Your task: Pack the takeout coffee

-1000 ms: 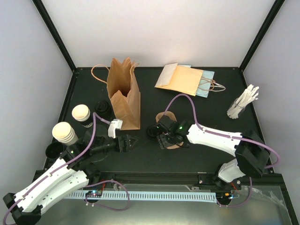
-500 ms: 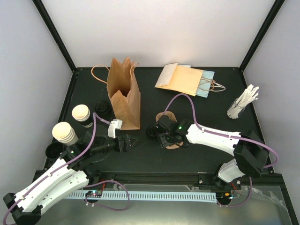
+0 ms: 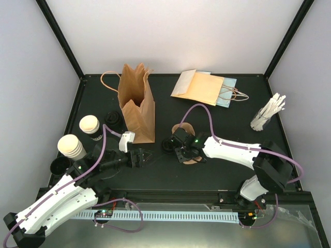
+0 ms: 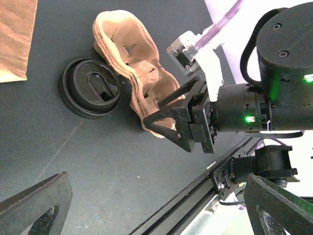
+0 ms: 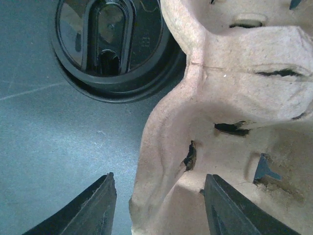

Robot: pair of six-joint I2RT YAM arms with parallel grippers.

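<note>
Top view hangs high above and behind the arm bases, looking down on the whole table (image 3: 217,119): bases at 6 o'clock, back wall at 12. Left wrist view sits low, skimming the table toward the right arm (image 4: 274,73), with the left fingers (image 4: 34,205) at its bottom corners. Right wrist view is in very close, staring down between the right fingers (image 5: 95,210). All three share the black lid (image 3: 166,146) (image 4: 90,88) (image 5: 110,44) and pulp carrier (image 3: 181,127) (image 4: 127,49) (image 5: 234,98).

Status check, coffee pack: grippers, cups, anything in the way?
Left gripper open, empty. Right gripper open, astride rim of pulp carrier, no grip yet. Cups stand far left, untouched. Black lid beside carrier.
</note>
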